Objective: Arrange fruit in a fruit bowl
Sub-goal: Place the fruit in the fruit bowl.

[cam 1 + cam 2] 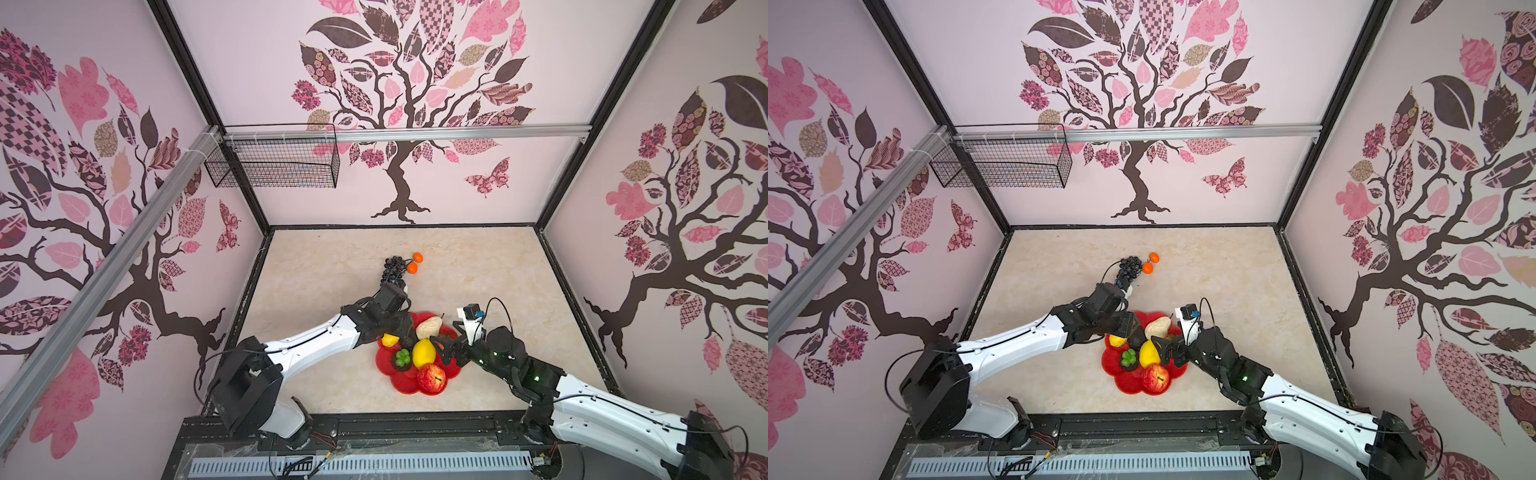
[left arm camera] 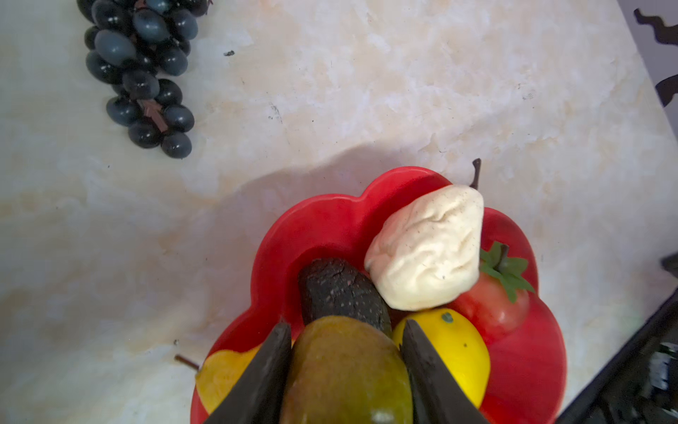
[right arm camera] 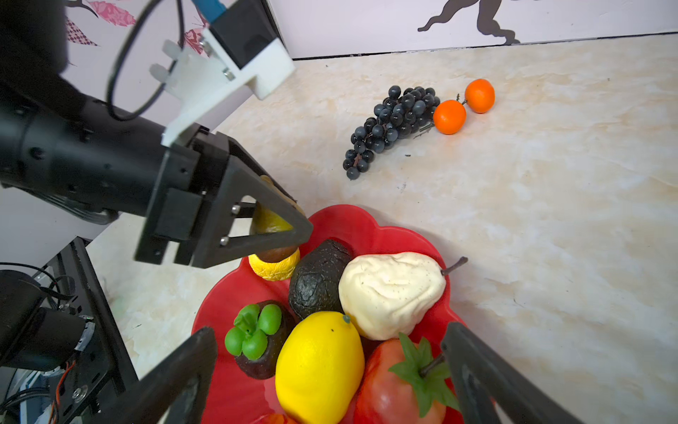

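Clamping half-hidden brown pear (image 2: 346,374) in left pincer (image 2: 345,325) over fruit bowl (image 2: 323,224); holding right pincer (image 3: 330,328) wide apart, empty.

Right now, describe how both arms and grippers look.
The left arm and right arm have white shells, black joints, thin black cables; the right shows a green light. The left gripper and right gripper are black with triangular fingers, by white camera mounts.
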Controlling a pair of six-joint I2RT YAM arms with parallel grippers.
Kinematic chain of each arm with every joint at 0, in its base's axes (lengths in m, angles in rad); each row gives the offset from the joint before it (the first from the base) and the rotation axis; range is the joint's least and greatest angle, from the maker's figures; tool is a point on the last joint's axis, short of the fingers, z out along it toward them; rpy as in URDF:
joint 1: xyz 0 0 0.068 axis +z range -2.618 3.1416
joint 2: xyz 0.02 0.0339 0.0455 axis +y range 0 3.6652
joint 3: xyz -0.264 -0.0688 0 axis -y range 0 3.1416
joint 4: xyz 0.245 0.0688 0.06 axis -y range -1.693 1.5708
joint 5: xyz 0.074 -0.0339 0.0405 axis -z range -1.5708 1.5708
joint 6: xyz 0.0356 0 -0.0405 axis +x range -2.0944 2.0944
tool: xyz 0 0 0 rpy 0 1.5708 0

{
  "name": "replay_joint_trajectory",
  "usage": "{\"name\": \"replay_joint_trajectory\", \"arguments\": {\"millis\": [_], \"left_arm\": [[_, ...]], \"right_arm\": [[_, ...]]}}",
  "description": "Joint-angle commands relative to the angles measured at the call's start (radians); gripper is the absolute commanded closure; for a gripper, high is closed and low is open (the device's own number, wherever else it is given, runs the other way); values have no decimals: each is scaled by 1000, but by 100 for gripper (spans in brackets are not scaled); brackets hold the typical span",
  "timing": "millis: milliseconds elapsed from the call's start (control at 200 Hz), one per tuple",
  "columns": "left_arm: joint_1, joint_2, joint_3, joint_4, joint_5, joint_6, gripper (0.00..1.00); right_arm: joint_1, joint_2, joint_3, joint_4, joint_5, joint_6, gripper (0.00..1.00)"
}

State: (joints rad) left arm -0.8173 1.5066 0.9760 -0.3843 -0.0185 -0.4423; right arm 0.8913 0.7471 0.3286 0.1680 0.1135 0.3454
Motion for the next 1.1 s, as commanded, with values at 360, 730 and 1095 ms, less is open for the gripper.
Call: {"name": "replay_joint_trajectory", "arguments": {"millis": [360,730,1095], "left_arm": [[-14,189,196,-34,-66,83,53],[-16,261,238,-62,-113,103,49],[-16,258,249,-68,-83,80,34]], "right_arm": [[0,-46,-25,13,4,30,0],[0,-55,-24,4,1,29,0],[0,-29,-7,6,-5,25,0]]}}
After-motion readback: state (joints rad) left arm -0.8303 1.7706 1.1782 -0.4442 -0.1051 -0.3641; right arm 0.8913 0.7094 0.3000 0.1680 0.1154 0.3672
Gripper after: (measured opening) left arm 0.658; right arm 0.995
